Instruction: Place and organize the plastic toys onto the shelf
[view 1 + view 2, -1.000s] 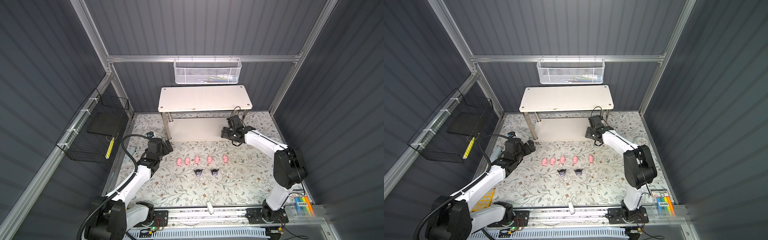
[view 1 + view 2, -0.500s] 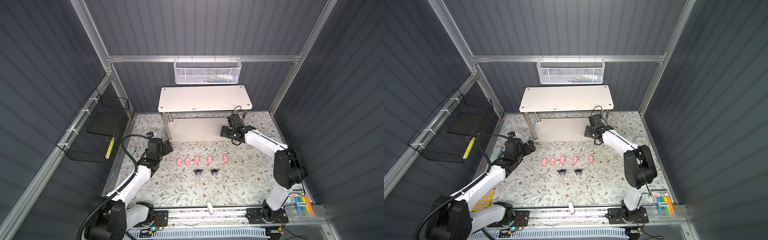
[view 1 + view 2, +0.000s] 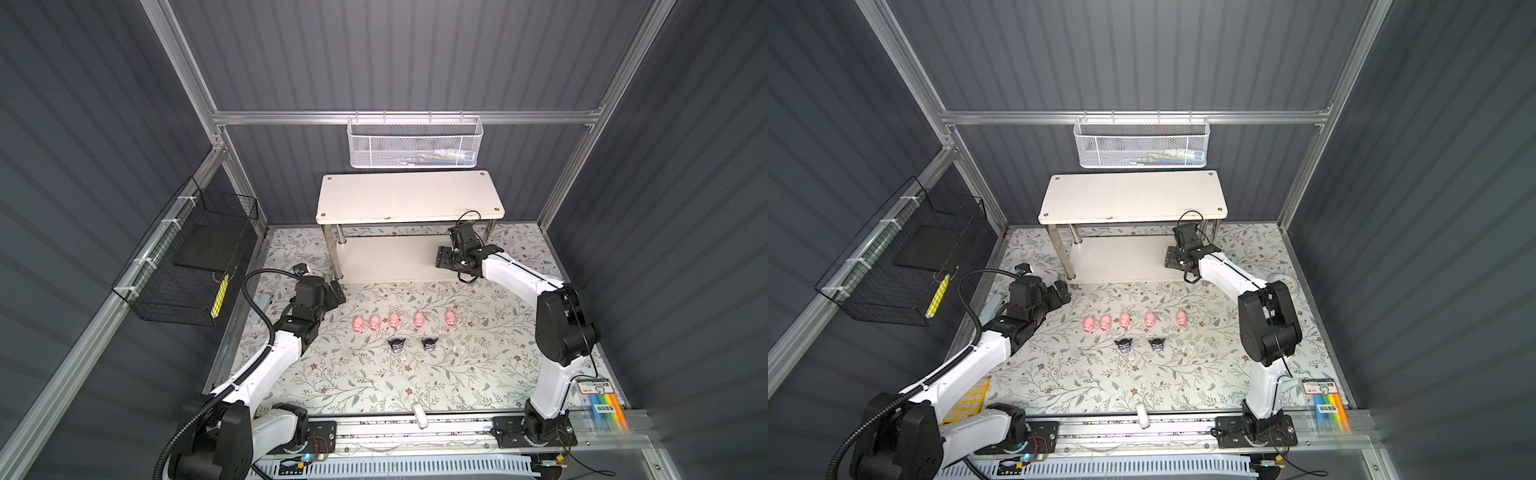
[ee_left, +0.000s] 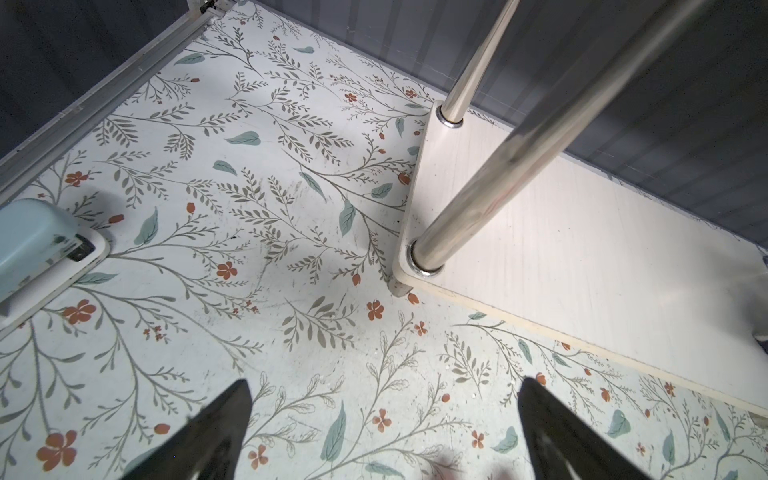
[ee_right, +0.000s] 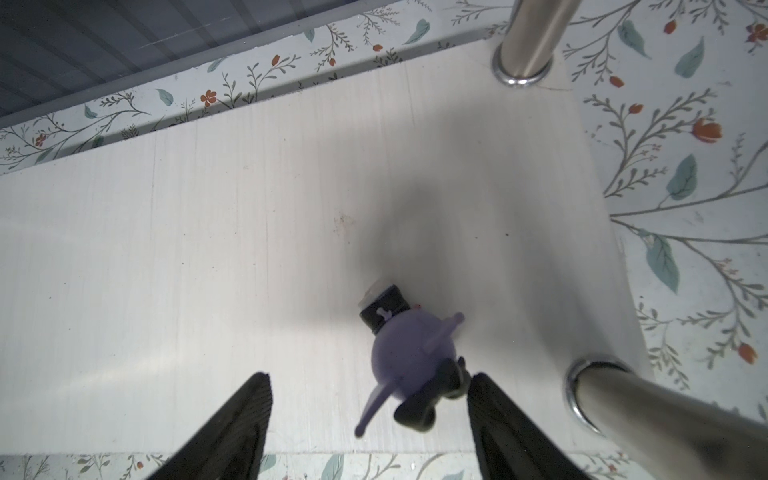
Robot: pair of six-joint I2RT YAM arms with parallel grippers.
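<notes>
White mesh basket (image 3: 415, 145), black wire basket (image 3: 174, 303), floral mat (image 3: 374, 382)

The shelf (image 3: 409, 197) has cream-white boards and shiny silver legs (image 4: 498, 174). The five pigs (image 3: 394, 320) on the mat are pink. The two little horned toys (image 3: 397, 345) near them are black and purple. The toy on the low board (image 5: 411, 357) is soft purple with black bits. The mat (image 3: 365, 386) is white with green leaves, thin brown twigs and small red flowers. The mesh basket (image 3: 415, 145) is white. The wire basket (image 3: 174, 286) is black. The walls (image 3: 415, 54) are dark grey with stripes.
</notes>
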